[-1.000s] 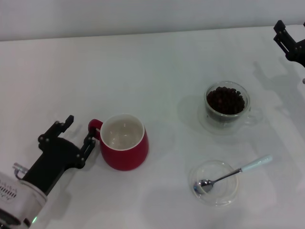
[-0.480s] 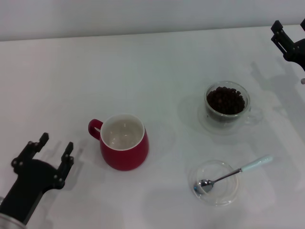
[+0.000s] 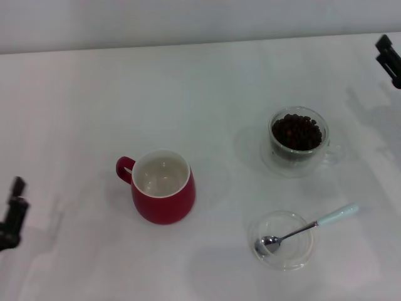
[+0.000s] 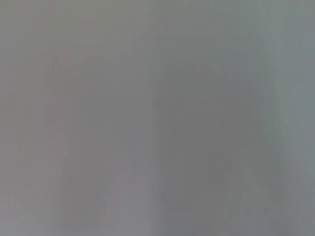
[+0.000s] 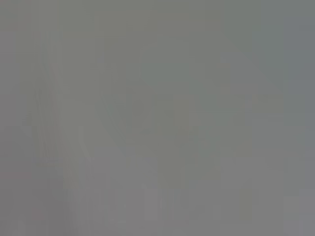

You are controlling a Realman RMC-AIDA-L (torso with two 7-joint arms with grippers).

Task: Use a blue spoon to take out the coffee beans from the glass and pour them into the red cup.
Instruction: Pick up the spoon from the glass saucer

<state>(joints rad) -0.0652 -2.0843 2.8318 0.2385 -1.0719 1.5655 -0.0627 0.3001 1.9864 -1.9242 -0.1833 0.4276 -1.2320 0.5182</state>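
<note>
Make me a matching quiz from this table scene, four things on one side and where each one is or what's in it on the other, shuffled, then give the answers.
1. blue spoon
2. coffee beans
3. red cup
4. left gripper

A. empty, white inside
B. at the head view's left edge
C. bowl resting in the shallow glass dish
D. inside the glass

Pairs: 1-C, 2-D, 3-A, 4-B

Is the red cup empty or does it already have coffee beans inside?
Empty: the red cup shows only its bare white inside, while the coffee beans sit in the glass.

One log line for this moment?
left gripper: left edge, moving | right gripper: far right | blue spoon: in dish | red cup: empty
</note>
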